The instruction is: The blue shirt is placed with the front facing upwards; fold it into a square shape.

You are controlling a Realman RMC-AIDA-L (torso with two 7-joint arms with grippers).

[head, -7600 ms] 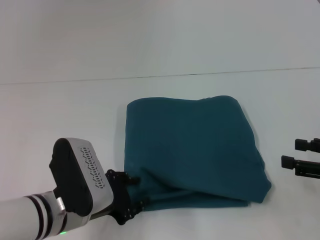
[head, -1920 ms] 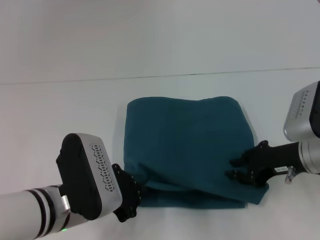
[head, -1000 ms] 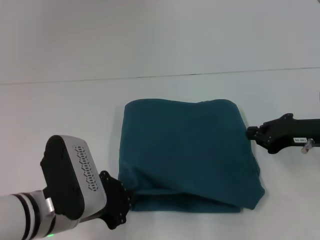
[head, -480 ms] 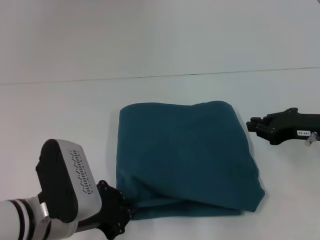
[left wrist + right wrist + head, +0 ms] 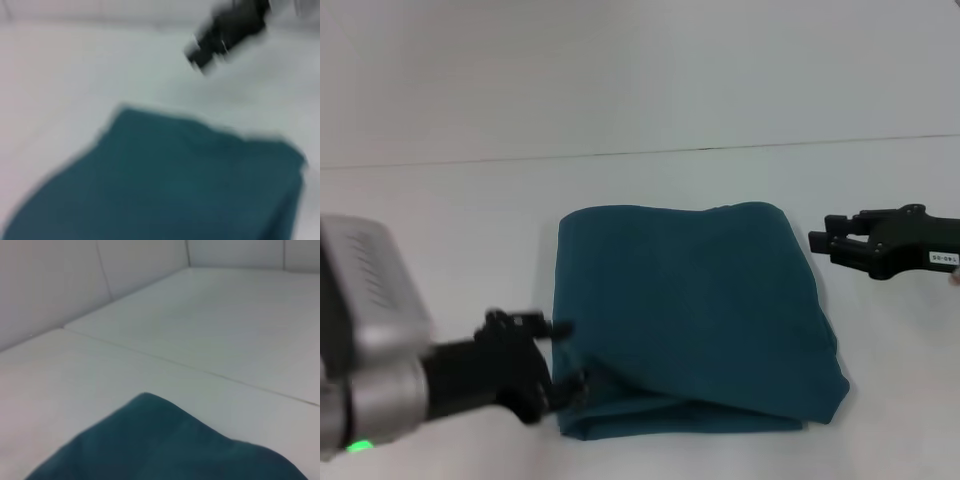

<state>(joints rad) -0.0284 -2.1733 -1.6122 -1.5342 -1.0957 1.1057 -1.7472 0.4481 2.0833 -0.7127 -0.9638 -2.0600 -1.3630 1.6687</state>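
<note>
The shirt is lying on the white table folded into a roughly square bundle, plain teal side up, no print showing. The far edge looks pretty tidy, but the near edge is layered, with a diagonal fold running across the lower part and a lower layer peeking out along the front. The left gripper is right at the near-left corner of the shirt, its black fingers spread apart with one above and one below, and nothing pinched between them as far as I can see. The right gripper is hanging just off the far-right corner of the shirt, not touching it, jaws nearly closed and empty. The left wrist view looks across the shirt with the right gripper dark and fuzzy beyond it. The right wrist view only catches one corner of the shirt on the table.
</note>
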